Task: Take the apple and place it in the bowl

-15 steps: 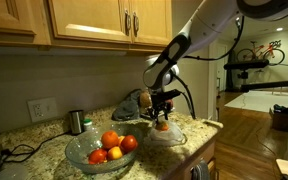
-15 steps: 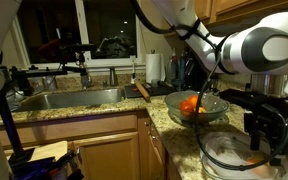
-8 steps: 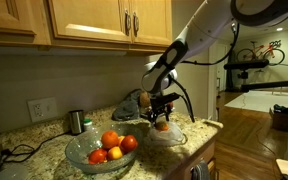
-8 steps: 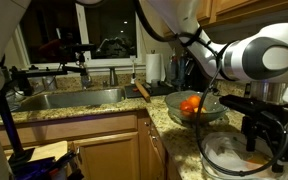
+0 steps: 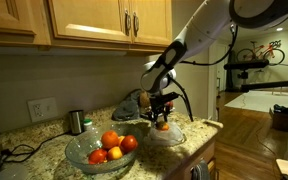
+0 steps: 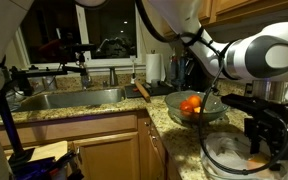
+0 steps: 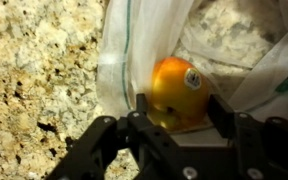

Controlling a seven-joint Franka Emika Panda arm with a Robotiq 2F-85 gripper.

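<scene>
Left to right on the granite bench [image 5: 39, 140]: a glass bowl [image 5: 72, 150] holding several fruits, then just beside it a clear plastic bag [image 5: 176, 138] where the apple [image 7: 179, 92] sits. The end effector [image 5: 161, 110] is lowered over the apple with one finger at each flank, and whether it is clenched on the fruit cannot be told. The apple looks firm, smooth, somewhat slippery and fairly light, best held across its widest girth; there appears to be open air for lifting over the bag and the bowl's rim, though the bench edge lies close on the right and cabinets [image 5: 94, 20] hang overhead.
</scene>
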